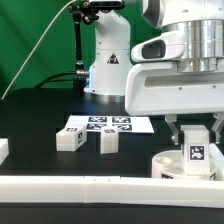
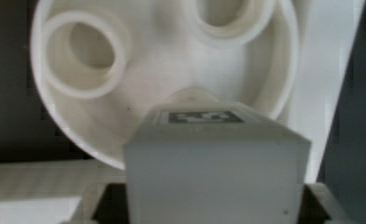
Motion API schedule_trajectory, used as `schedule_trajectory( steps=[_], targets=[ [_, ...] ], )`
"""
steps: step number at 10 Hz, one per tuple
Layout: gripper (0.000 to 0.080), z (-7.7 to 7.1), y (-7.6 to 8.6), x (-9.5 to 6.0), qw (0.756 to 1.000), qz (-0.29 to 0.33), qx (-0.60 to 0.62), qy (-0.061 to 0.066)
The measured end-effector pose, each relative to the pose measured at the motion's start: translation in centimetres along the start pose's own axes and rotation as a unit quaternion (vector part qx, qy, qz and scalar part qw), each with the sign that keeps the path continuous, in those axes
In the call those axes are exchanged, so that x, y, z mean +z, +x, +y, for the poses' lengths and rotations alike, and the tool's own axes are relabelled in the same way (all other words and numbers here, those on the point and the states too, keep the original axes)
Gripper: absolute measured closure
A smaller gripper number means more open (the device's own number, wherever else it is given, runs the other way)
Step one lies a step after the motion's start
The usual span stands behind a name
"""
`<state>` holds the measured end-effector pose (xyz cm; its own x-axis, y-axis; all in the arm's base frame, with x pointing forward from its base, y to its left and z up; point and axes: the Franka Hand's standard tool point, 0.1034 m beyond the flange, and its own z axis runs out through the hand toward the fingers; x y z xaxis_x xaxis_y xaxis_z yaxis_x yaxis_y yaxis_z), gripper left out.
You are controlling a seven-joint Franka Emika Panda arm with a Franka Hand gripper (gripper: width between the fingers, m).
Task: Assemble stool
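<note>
My gripper [image 1: 196, 140] is shut on a white blocky stool leg [image 1: 197, 152] with a black-and-white tag, at the exterior view's right. The leg hangs upright right over the round white seat [image 1: 167, 166], which lies on the dark table. Whether leg and seat touch I cannot tell. In the wrist view the leg [image 2: 215, 150] fills the middle between the jaws of my gripper [image 2: 215, 208], and behind it is the seat [image 2: 153, 70] with its round holes. Two more legs [image 1: 70, 138] [image 1: 108, 141] lie loose on the table to the exterior view's left.
The marker board [image 1: 105, 124] lies flat behind the two loose legs. A long white rail [image 1: 100, 186] runs along the table's front edge. A short white block [image 1: 3, 150] sits at the far left. The arm's base [image 1: 105, 60] stands at the back.
</note>
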<state>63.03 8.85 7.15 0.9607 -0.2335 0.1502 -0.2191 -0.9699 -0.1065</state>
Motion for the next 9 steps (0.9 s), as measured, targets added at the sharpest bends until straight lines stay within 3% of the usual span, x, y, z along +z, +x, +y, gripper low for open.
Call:
schedule_trajectory(
  steps=[5, 7, 9],
  targets=[
    [0.0459, -0.21, -0.04, 0.0, 0.993, -0.001, 0.115, 0.004],
    [0.0459, -0.15, 0.06, -0.05, 0.982, -0.002, 0.189, 0.008],
    [0.0459, 0.1, 0.47, -0.25, 0.954, 0.002, 0.298, 0.02]
  ],
)
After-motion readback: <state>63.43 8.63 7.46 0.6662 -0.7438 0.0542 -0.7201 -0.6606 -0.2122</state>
